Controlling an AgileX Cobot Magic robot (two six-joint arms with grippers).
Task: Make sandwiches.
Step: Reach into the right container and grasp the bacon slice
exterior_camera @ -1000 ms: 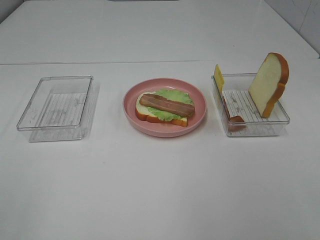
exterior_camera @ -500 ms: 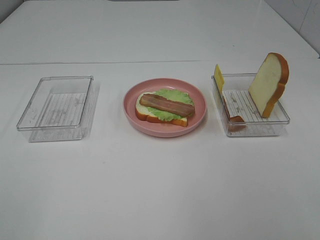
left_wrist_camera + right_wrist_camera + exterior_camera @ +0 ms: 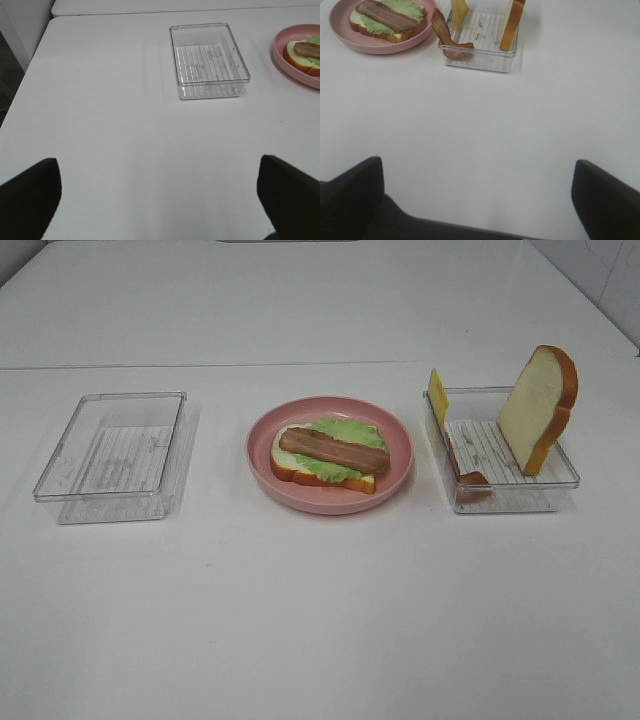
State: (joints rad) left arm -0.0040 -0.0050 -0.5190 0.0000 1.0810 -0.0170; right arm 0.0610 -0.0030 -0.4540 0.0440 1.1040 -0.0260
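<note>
On the pink plate (image 3: 330, 506) lies an open sandwich (image 3: 330, 453): one bread slice, green lettuce and a bacon strip on top. The clear tray (image 3: 510, 496) to its right holds a second bread slice (image 3: 538, 405) standing upright, a yellow cheese slice (image 3: 437, 392) and another bacon strip (image 3: 462, 468) leaning on its wall. Neither arm shows in the high view. My left gripper (image 3: 160, 200) is open over bare table, well short of the trays. My right gripper (image 3: 477, 200) is also open, back from the filled tray (image 3: 480, 62), nothing between its fingers.
An empty clear tray (image 3: 110, 490) stands left of the plate; the left wrist view shows it (image 3: 210, 87) ahead, with the plate's rim (image 3: 285, 60) beside it. The table's left edge (image 3: 30, 70) drops off well left of that tray.
</note>
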